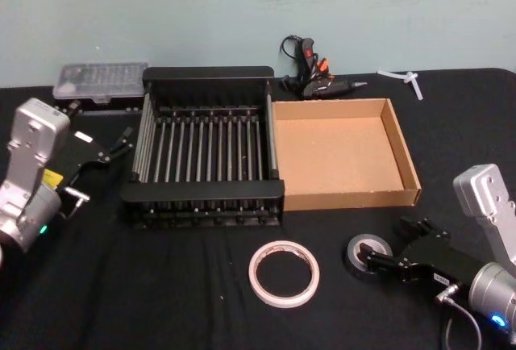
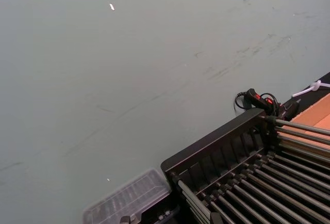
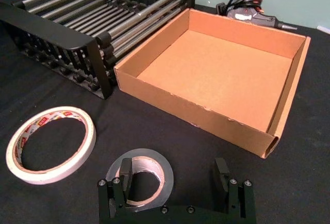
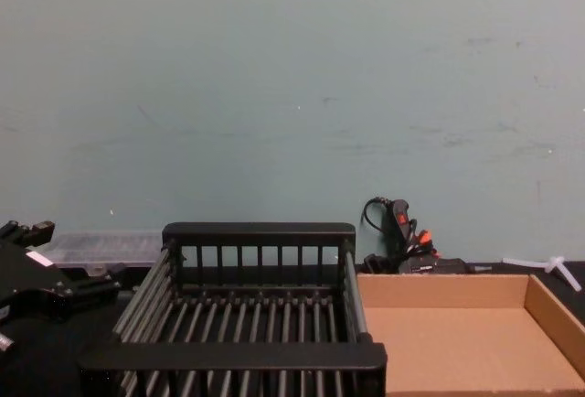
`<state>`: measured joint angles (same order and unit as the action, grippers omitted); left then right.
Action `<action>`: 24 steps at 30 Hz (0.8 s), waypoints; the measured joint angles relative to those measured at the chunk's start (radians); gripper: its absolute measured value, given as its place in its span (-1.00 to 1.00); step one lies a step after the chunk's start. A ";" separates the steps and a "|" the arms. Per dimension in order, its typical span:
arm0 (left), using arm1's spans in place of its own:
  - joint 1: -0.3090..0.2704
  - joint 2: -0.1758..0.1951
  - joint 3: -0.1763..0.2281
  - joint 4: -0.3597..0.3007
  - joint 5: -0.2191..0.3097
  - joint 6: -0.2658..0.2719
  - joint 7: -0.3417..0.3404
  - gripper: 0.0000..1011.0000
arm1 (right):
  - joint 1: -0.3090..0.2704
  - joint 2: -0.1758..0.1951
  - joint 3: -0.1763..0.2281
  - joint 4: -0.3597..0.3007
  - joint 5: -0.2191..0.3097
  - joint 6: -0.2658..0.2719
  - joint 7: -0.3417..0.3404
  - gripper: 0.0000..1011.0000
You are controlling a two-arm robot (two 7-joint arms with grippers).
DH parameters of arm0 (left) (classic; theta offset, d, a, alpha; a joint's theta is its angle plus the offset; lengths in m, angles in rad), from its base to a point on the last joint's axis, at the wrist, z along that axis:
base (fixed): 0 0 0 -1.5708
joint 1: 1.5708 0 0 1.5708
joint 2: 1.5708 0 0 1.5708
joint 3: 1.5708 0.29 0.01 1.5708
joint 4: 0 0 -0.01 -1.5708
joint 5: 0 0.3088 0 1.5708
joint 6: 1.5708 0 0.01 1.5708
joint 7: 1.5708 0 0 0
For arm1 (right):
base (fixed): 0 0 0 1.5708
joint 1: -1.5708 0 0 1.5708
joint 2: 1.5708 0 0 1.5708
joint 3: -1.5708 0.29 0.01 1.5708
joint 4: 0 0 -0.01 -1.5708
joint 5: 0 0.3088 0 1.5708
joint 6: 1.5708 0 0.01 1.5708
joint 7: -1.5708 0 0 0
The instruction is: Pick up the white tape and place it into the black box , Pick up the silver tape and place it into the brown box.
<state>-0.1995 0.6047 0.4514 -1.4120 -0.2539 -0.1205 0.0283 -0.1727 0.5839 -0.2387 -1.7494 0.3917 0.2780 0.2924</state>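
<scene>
While the silver tape (image 3: 140,175) lies flat, hole upward, the right end effector (image 3: 175,180) straddles its edge, open.

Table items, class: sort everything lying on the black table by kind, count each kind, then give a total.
Tape rolls: 2, the white tape and the silver tape
Boxes: 1, the brown box
Racks: 1, the black rack
Glue guns: 1
Clear plastic cases: 1
White plastic pieces: 1
Total: 7
</scene>
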 joint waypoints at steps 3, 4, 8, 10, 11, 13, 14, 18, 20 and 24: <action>0.000 0.000 0.000 0.000 0.000 0.000 0.000 0.98 | 0.005 -0.004 0.001 0.004 -0.006 0.011 0.002 0.98; 0.000 0.000 0.000 0.000 0.000 0.000 0.000 0.98 | 0.005 -0.004 0.001 0.004 -0.006 0.011 0.002 0.98; 0.000 0.000 0.000 0.000 0.000 0.000 0.000 0.98 | 0.008 -0.009 0.005 0.007 -0.013 0.021 0.006 0.98; 0.000 0.000 0.000 0.000 0.000 0.000 0.000 0.98 | 0.008 -0.011 0.008 0.007 -0.016 0.024 0.008 0.98; 0.000 0.000 0.000 0.000 0.000 0.000 0.000 0.98 | 0.008 -0.012 0.009 0.007 -0.017 0.025 0.008 0.98; 0.000 0.000 0.000 0.000 0.000 0.000 0.000 0.98 | 0.008 -0.014 0.010 0.008 -0.020 0.027 0.008 0.98; 0.000 0.000 0.000 0.000 0.000 0.000 0.000 0.98 | 0.009 -0.015 0.010 0.009 -0.022 0.028 0.008 0.98; 0.000 0.000 0.000 0.000 0.000 0.000 0.000 0.98 | 0.010 -0.019 0.011 0.011 -0.028 0.030 0.009 0.98; 0.000 0.000 0.000 0.000 0.000 0.000 0.000 0.98 | 0.012 -0.022 0.011 0.013 -0.032 0.032 0.009 0.98; 0.000 0.000 0.000 0.000 0.000 0.000 0.000 0.98 | 0.017 -0.026 0.011 0.019 -0.036 0.033 0.014 0.98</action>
<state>-0.1996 0.6047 0.4514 -1.4120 -0.2539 -0.1205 0.0283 -0.1559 0.5579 -0.2278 -1.7308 0.3553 0.3112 0.3062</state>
